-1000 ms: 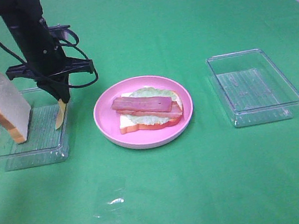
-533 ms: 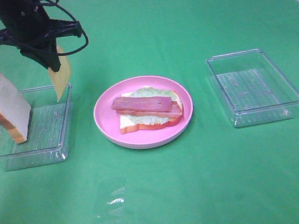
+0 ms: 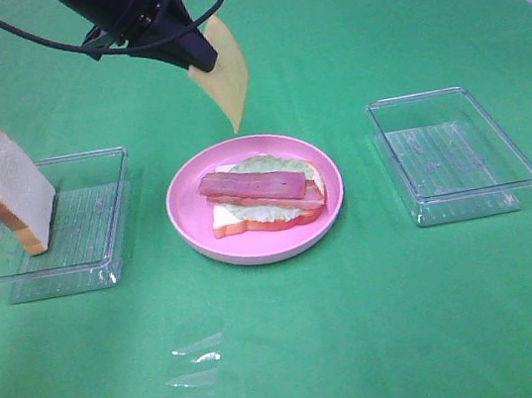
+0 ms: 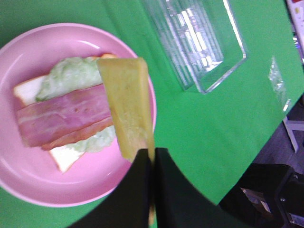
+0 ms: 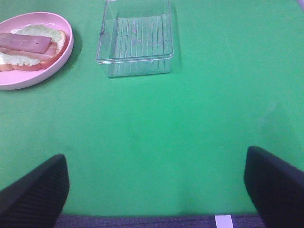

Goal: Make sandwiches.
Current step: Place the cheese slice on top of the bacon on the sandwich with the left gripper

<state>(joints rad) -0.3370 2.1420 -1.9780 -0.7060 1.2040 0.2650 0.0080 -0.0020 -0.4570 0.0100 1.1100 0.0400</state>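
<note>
Cheese slice (image 4: pixel 126 99) pinched in left tool (image 4: pixel 151 153), aloft near sandwich (image 4: pixel 66 118); right tool (image 5: pixel 154 156) spread apart.

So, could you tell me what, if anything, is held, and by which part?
The left gripper pinches the thin yellow cheese slice by one end; the right gripper holds nothing.

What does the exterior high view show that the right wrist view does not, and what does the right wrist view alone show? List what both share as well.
Only the exterior high view shows the left gripper raised above the table and shut on the yellow cheese slice, and the bread slice leaning in the left tray.

Only the right wrist view shows the right gripper, its dark fingers spread wide with nothing between them.

Both show the pink plate holding the half-built sandwich topped with bacon, the right tray, and the green cloth.
</note>
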